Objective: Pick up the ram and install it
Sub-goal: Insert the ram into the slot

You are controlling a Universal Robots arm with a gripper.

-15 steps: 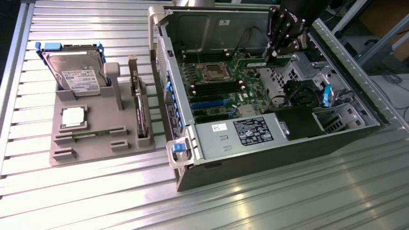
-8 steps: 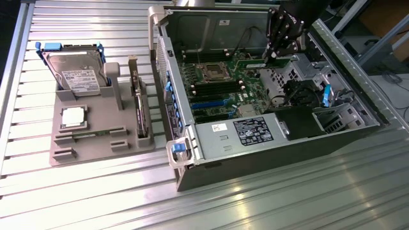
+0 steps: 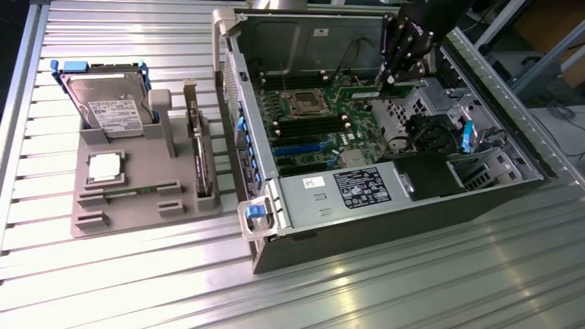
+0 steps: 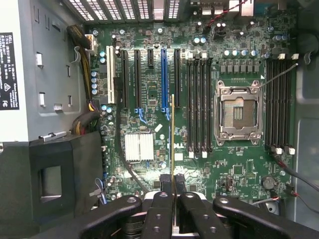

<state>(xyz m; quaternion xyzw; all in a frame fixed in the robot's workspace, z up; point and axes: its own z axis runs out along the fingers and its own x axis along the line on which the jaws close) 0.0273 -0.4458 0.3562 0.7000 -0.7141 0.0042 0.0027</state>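
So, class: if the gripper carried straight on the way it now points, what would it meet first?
Probably the motherboard: the gripper, shut on the ram, points down at it beside the black memory slots. Depth is unclear.

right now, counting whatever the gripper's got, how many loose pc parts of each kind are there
hard drive: 1
processor chip: 1
expansion card: 1
ram: 1, clamped in the gripper over the motherboard
thin green strip on the grey holder, maybe a second ram, can't tell: 1
total: 5
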